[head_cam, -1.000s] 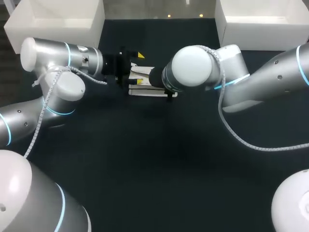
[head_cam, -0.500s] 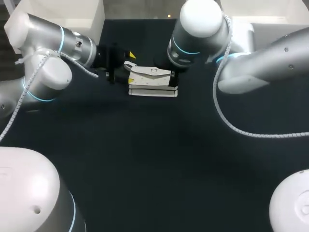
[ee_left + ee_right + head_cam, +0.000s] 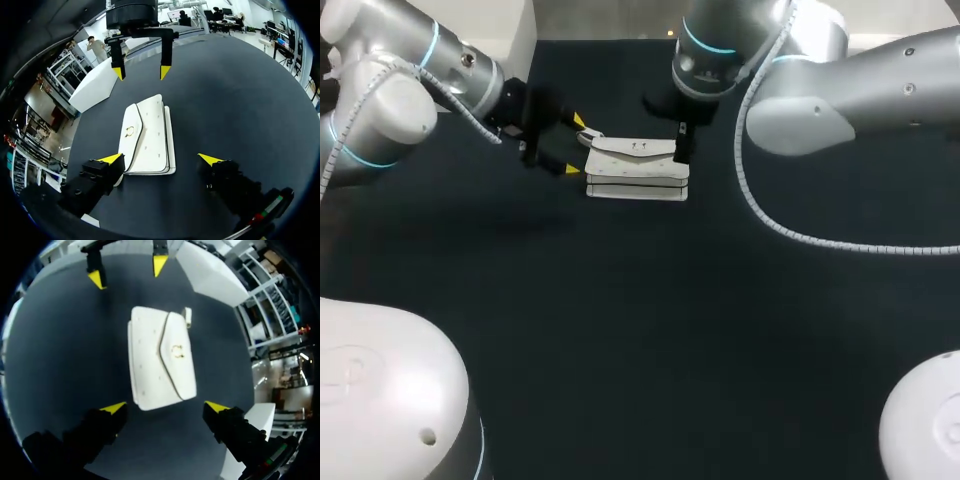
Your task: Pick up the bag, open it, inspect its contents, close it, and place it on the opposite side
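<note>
Now, going from the left: my left arm [image 3: 415, 75] comes in from the far left corner of the dark table [image 3: 640, 330]. The left gripper [image 3: 574, 145] sits just beside the left end of the white handbag [image 3: 638, 172]. Its fingers are spread wide and grasp nothing. In the left wrist view the near end of the handbag lies between the two yellow tips. I cannot tell whether either tip touches it.

The handbag lies flat on the table, towards the far side and near the middle, between the two grippers. Its flap [image 3: 176, 357] faces up and is closed, with a small gold clasp [image 3: 176, 351] on it. A short white strap tab [image 3: 188, 316] sticks out at the end nearest the left gripper.

At the handbag's right end is the right gripper [image 3: 165, 407], also spread wide and holding nothing. The handbag lies just ahead of its yellow tips. My right arm [image 3: 850, 90] comes in from the far right, its wrist over the table behind the handbag.
</note>
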### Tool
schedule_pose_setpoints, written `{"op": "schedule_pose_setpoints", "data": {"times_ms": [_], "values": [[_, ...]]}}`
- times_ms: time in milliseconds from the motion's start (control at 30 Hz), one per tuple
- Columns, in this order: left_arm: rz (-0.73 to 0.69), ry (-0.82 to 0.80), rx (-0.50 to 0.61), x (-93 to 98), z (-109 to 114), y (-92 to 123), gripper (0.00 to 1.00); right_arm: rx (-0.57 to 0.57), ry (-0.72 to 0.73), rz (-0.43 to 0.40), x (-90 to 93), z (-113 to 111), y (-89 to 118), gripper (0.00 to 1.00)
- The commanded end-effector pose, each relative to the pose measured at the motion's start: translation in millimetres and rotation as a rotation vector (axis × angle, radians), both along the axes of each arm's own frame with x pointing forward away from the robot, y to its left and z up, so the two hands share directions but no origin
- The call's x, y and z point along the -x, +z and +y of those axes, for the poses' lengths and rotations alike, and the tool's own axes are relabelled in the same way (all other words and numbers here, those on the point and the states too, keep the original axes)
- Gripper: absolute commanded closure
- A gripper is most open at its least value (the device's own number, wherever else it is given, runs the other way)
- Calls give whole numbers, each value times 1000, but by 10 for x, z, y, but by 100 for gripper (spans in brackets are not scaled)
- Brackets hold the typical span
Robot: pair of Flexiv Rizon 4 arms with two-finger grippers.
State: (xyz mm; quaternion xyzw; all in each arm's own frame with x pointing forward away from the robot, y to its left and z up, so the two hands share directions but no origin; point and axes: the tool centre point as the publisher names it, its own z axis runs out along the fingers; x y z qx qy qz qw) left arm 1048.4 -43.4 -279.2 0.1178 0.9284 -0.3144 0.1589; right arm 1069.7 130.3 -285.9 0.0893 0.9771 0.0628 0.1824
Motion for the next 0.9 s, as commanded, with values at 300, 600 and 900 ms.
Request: {"op": "schedule_pose_setpoints", "data": {"times_ms": [300, 600, 900], "values": [[27, -16, -16, -29, -11, 24, 0, -5, 12, 87, -30, 16, 27, 0], [249, 412, 21, -272, -366, 129, 0, -70, -211, 274, -221, -56, 85, 0], [574, 849, 52, -351, -225, 237, 0, -371, -602, 524, -355, -486, 229, 0]]}}
